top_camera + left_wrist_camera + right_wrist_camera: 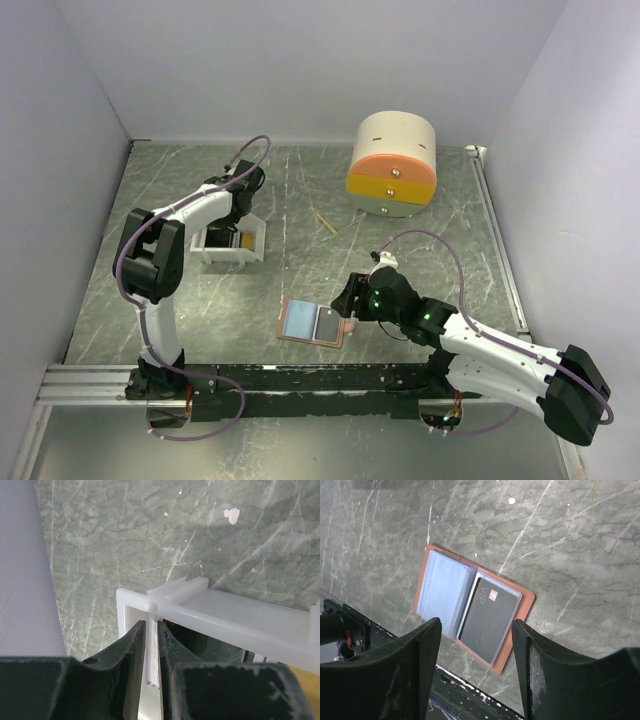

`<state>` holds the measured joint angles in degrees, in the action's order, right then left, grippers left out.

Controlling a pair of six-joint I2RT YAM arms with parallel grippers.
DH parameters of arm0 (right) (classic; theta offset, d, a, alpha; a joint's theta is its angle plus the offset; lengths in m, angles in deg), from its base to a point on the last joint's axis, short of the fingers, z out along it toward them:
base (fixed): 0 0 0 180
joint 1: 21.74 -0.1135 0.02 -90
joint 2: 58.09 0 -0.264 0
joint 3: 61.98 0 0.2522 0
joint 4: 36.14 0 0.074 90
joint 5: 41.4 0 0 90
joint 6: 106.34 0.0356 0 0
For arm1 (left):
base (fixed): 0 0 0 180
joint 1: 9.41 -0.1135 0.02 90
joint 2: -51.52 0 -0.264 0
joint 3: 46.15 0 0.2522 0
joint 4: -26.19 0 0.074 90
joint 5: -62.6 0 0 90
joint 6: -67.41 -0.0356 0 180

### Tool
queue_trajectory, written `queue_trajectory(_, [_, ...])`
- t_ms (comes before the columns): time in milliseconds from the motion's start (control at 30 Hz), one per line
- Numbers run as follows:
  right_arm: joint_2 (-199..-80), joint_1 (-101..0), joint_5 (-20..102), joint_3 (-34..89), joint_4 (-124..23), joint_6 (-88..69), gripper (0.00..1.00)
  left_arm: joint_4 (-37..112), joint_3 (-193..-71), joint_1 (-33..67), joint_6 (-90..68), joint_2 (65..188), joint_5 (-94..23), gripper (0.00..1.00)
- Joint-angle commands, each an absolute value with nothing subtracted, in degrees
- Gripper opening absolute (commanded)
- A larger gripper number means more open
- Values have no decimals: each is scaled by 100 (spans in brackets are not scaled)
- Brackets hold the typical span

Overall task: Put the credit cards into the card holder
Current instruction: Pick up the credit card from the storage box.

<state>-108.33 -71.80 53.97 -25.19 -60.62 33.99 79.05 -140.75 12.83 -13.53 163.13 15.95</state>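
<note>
Card holder (442, 587) is lying open, salmon-edged, light blue inside, holding a dark grey VIP card (487, 620); right gripper (477, 625) is hovering agape, left gripper (151, 625) open around a pale-edged card (153, 655).

Left fingers (115, 665) straddled a thin card (152, 650) standing edge-on inside the tray (225, 617) corner; the tray wall ran just ahead of them. Card holder (445, 590) lay open on the table (560, 545), under and ahead of the right fingers (405, 675), second card (490, 617) in the half nearer the right-hand finger. Drawer box (392, 165) and stick (324, 222) sat farther back.
</note>
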Motion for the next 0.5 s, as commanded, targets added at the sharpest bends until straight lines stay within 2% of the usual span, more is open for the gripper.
queue_trajectory(0, [-10756,-7205,5438,-2555,-6060,3411,59,7942,-14196,1247,-1444,16396,1690,26])
queue_trajectory(300, [-10849,-7203,5382,-2555,-5963,3411,59,7824,-14062,1244,-1422,16413,1547,41])
queue_trajectory(467, [-10814,-7201,5397,-2557,-5980,3402,59,7761,-14001,1239,-1430,16523,1549,43])
